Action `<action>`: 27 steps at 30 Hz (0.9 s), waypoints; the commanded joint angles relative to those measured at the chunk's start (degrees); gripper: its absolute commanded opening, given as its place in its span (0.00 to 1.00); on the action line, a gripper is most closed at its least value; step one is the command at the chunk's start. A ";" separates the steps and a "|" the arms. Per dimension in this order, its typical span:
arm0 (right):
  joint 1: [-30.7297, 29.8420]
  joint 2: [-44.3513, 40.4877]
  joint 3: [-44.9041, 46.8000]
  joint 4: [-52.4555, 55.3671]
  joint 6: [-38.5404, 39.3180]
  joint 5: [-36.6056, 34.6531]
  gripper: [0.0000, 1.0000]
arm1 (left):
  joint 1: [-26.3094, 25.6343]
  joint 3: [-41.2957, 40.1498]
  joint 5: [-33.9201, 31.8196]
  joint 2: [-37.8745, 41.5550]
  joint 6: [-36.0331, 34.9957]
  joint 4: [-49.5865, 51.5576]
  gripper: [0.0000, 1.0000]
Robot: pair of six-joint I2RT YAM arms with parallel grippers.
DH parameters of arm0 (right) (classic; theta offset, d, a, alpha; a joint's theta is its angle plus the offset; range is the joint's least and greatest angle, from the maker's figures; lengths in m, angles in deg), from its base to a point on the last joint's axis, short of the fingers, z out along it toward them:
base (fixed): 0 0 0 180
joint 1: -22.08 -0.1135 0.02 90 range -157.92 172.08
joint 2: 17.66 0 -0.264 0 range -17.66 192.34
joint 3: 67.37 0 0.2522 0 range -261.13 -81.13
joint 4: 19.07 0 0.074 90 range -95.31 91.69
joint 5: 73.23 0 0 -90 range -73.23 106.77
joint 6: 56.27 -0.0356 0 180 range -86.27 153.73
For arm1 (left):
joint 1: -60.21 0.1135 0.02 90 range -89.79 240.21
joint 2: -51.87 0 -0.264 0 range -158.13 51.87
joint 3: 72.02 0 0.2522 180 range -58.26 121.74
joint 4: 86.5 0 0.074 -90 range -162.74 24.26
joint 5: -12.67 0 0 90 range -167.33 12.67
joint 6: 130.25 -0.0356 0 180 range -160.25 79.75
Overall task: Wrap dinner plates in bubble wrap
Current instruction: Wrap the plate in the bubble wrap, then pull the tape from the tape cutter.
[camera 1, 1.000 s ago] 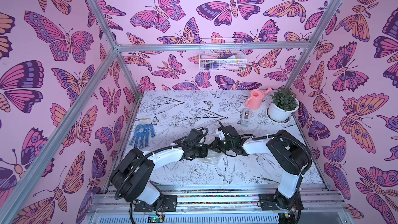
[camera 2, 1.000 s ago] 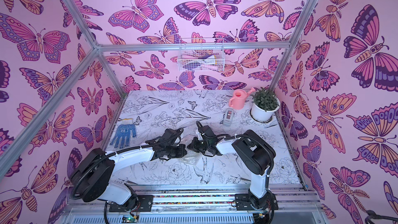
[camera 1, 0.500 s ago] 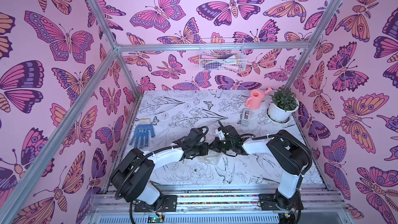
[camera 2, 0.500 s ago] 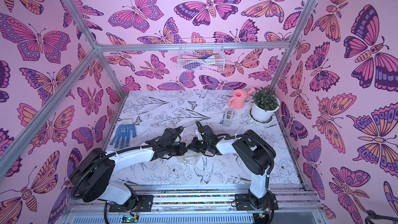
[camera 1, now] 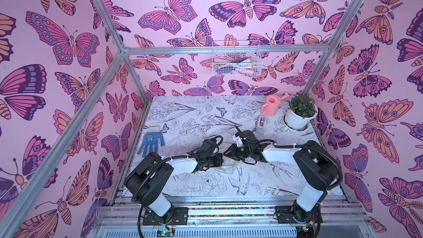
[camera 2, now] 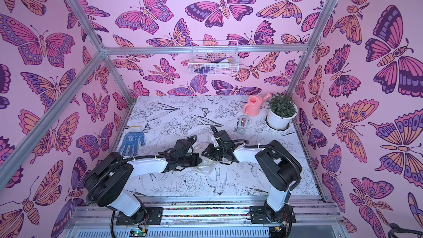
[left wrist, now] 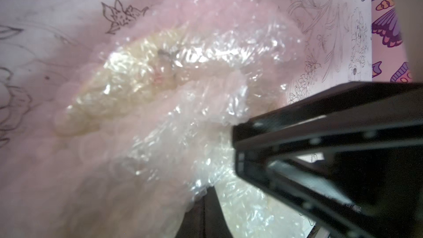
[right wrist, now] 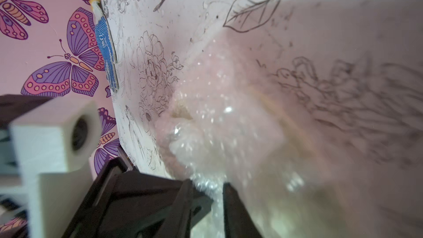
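The left gripper [left wrist: 235,138] is clamping tight on a fold of the bubble wrap [left wrist: 183,69]. The right gripper [right wrist: 206,186] is standing slightly parted, with wrap bunching between its fingers. The plate [left wrist: 107,92] is showing cream through the wrap, near the middle of the table [camera 1: 194,115], towards its front edge. Best play looks like holding that fold taut while overlapping the opposite flap. Print on the blue glove [camera 1: 151,141] is proving unreadable.

Right tool [right wrist: 207,185]: black jaws slightly apart, clear crinkly bubble wrap [right wrist: 217,122] between them, spreading toward 12 o'clock over the white line-drawn table [right wrist: 297,30]. Blue dotted fabric glove [right wrist: 106,49] at 10 o'clock.
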 commanded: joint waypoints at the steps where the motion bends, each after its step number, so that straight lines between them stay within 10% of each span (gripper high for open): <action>1: 4.85 -5.76 -1.52 11.22 4.73 -1.50 0.34 | 0.05 -3.90 -1.99 -3.30 0.61 6.58 0.00; 13: 30.51 -9.48 -9.27 19.43 16.89 3.81 0.31 | 0.00 -2.73 -0.64 -4.71 0.42 6.39 0.00; 27: 40.66 12.09 -21.38 12.79 16.32 19.86 0.29 | 0.16 -3.37 -0.98 -3.75 0.57 6.73 0.00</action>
